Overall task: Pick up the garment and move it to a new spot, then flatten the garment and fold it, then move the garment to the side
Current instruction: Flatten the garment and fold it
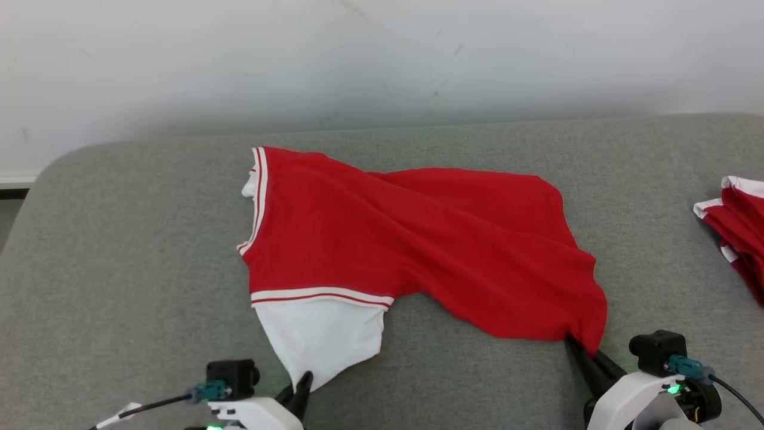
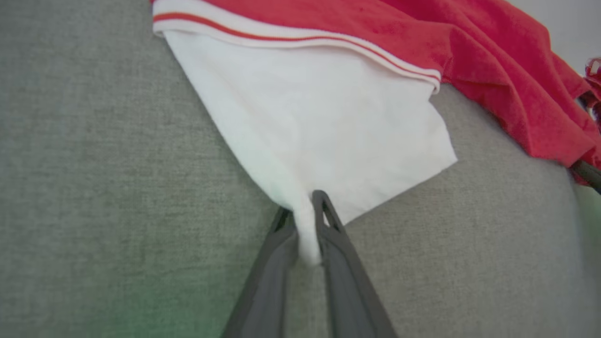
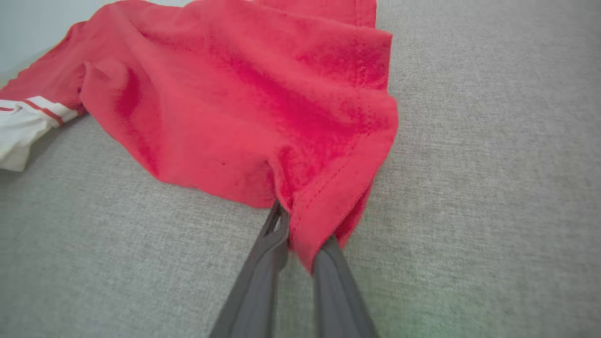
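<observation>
Grey cushion (image 1: 119, 239): spare clothes (image 1: 740, 230) right of garment (image 1: 418, 239).

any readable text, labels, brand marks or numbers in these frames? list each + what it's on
None to read.
garment: red and white with striped trim, no print, tag or number on the side showing.
second red garment at the edge: stripes, no lettering.
grey fabric surface: plain.
left end effector and right end effector: dark fingers, no markings.
</observation>
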Available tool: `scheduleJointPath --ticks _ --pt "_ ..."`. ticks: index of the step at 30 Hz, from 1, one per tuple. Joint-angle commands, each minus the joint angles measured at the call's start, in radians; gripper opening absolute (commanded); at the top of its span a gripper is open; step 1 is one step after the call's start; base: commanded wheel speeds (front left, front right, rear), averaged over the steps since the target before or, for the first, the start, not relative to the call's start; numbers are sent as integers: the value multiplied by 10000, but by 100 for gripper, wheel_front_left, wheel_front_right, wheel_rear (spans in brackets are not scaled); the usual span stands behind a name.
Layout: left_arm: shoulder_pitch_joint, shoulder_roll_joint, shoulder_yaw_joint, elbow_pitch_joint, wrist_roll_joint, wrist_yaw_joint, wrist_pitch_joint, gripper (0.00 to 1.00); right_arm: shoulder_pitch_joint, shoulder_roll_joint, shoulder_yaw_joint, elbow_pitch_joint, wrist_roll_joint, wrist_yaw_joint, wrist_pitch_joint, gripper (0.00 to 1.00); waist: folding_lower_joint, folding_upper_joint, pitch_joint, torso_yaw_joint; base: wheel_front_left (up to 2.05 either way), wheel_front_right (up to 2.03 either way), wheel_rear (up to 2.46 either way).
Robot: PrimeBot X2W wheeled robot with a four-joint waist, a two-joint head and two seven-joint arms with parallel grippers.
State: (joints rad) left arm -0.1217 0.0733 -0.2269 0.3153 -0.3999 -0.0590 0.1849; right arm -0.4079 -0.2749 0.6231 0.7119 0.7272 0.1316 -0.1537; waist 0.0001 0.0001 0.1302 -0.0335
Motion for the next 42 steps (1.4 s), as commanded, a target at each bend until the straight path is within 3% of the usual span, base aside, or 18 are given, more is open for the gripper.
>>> scheduleJointPath --ticks 1,13,16,21,29,42 --pt "100 79 29 -69 -26 34 45 0 -154 -93 96 67 122 -19 -170 0 -1 -1 -67 8 0 0 0" --pt "-245 691 331 -1014 -95 -95 -343 0 -539 -741 586 -718 1274 -19 -795 0 -1 -1 -371 -28 0 0 0" --pt "-1302 1353 419 -1413 326 -171 -136 0 -1081 -1217 705 -1358 1667 -19 -573 0 -1 -1 -3 -28 0 0 0" --pt "-2952 1859 386 -1426 630 -286 236 0 -2042 -1646 788 -1970 1945 -19 -180 0 -1 -1 651 -20 0 0 0" --pt "-7002 2434 91 449 282 -647 491 0 -4786 -2174 909 -2387 2740 -19 740 0 -1 -1 2139 -129 0 0 0" --pt "-12492 2325 -449 4442 -43 -711 -1537 0 -9534 -2231 1399 -660 3282 -19 700 0 -1 -1 3250 150 0 0 0"
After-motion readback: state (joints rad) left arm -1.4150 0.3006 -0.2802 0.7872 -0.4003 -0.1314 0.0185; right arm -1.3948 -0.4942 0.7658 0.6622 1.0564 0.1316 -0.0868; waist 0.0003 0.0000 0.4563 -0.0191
